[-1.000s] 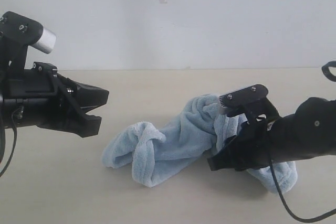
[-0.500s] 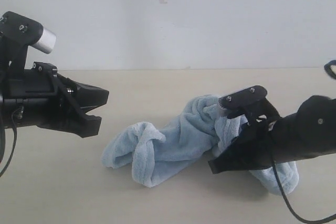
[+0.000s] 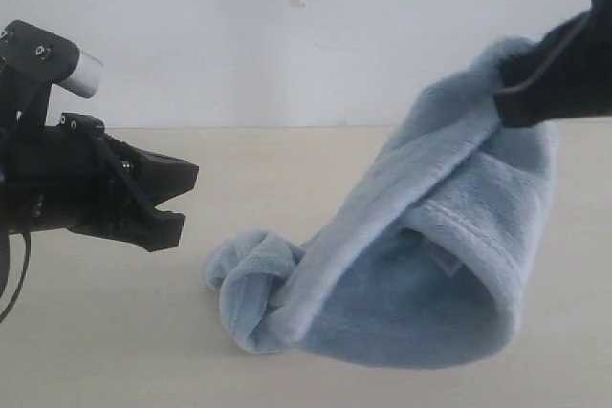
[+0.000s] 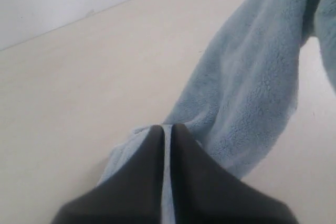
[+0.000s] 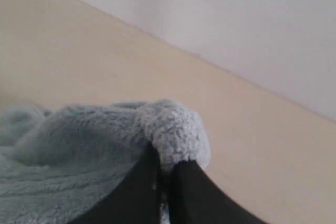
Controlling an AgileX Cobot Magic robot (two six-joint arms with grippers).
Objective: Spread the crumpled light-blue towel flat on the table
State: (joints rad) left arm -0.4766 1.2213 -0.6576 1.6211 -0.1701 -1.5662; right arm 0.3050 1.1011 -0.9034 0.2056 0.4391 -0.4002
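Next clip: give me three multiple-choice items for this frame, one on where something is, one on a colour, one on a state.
1. Where does the right tool hold the towel's end?
A. High above the table
B. Pressed flat on the table
C. Tucked beneath the table

2. What colour is the towel?
A. White
B. Light blue
C. Green

3. How is the left tool?
A. Wide open
B. Shut on the towel
C. Shut, holding nothing

Answers:
1 A: the end hangs from the tool near the top of the exterior view while the far end rests on the table.
2 B: the pile is pale blue in every view.
3 C: its jaws meet in the left wrist view, and the exterior view shows it apart from the towel.
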